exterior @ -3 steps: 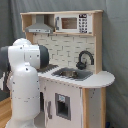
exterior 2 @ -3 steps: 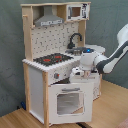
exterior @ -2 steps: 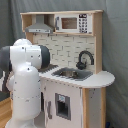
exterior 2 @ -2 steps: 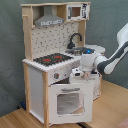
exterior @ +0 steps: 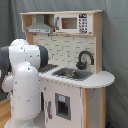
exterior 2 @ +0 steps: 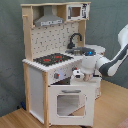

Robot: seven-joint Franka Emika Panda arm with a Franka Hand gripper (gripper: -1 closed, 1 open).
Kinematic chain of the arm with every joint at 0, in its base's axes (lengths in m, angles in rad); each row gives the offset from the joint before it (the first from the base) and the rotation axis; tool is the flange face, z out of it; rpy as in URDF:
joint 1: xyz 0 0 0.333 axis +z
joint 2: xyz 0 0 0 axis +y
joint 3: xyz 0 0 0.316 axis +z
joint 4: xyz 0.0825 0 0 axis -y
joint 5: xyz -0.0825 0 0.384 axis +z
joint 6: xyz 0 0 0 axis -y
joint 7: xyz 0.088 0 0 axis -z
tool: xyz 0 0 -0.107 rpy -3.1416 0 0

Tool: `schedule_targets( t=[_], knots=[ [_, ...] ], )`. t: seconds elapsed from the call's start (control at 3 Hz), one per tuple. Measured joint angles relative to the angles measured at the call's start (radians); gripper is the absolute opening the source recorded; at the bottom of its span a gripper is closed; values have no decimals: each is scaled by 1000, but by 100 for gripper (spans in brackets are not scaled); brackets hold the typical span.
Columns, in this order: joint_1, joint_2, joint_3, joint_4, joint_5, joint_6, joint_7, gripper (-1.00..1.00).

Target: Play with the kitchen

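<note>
The kitchen (exterior: 75, 60) is a tall white and light-wood toy with a grey hood (exterior: 41, 25), a black faucet (exterior: 85, 59) and a sink (exterior: 72, 74). In the second exterior view the kitchen (exterior 2: 40, 85) shows its black-and-red hob (exterior 2: 50, 60), tile-patterned back (exterior 2: 50, 37) and windowed oven door (exterior 2: 67, 102). My arm reaches in from the second exterior view's right. My gripper (exterior 2: 78, 75) is at the kitchen's front panel, just above the oven door and beside the knobs. In the first exterior view the arm (exterior: 25, 75) hides the gripper and the kitchen's left front.
A toy microwave (exterior: 72, 22) sits on the top shelf beside the hood. The kitchen stands on a wooden floor (exterior 2: 110, 110) before a dark grey curtain (exterior 2: 10, 50). The robot's white base and shoulder fill the first exterior view's left.
The wrist has moved slightly at the same height. The kitchen has not moved.
</note>
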State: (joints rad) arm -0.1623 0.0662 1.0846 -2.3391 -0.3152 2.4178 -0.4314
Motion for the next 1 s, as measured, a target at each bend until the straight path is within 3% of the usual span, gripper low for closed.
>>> schedule_targets(
  t=[0.67,1.0],
  knots=[
    [69,18,12,0,-12,-4,191,-100],
    [70,24,31,0,-12,-5,291,-100]
  ],
)
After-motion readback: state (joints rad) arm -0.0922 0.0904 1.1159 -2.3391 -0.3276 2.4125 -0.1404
